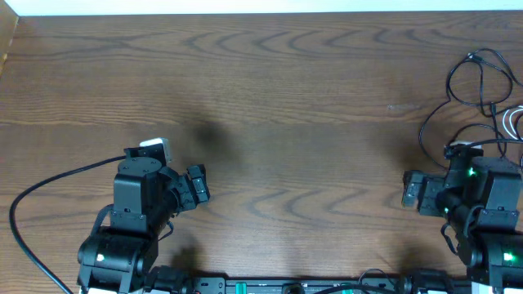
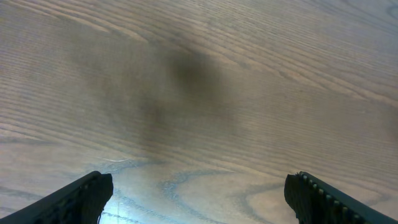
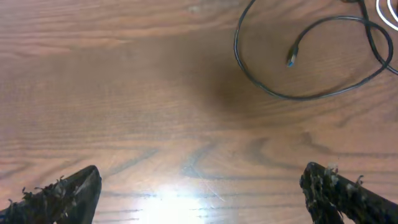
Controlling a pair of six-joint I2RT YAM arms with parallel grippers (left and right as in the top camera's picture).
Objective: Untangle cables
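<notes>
1. Hovering over the wood of the table [image 2: 205,74], the left gripper [image 2: 199,193] has its fingers spread wide with nothing between them; its wrist view shows no cord at all
2. The right gripper [image 3: 202,186] is likewise spread wide and empty, with its fingers at the lower corners of its wrist view
3. Ahead and to the right of it, the black cable [image 3: 311,98] lies in a loose loop, with a small plug end [image 3: 291,59] resting inside the curve
4. From overhead, the black loops sit at the far right of the table, beyond the right arm; the white cable [image 1: 513,122] curls just beside them, partly cut off by the frame edge
5. Whether the two cords cross or merely lie side by side cannot be told, since the white one runs out of view
6. By these signs the task is at its opening step, the approach, with neither cord touched
7. The next move likely calls for the right arm to reach forward and rightward and close on one black strand clear of the white; the left arm is well apart from the bundle and would have to cross the table to hold or pull
</notes>
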